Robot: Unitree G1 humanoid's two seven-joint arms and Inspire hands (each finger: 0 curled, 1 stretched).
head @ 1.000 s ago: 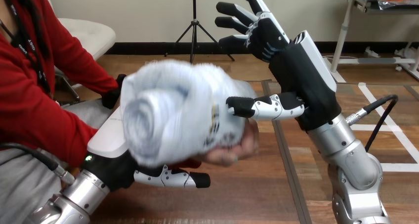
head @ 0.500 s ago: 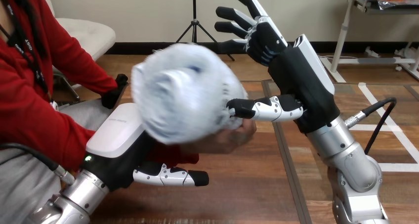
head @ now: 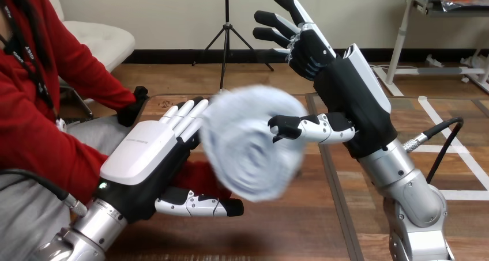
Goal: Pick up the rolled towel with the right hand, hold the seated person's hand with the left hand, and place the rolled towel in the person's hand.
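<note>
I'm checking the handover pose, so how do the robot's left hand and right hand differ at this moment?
The left hand lies low with its white back up; the right hand is raised high. The left hand's fingers are straight and close together, pointing toward the rolled towel; the right hand's fingers are spread, pointing up and away from it. Shared: both are open, with the towel between them.

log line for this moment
rolled towel: between the hands | left hand: open, beside it | right hand: open, thumb at it
</note>
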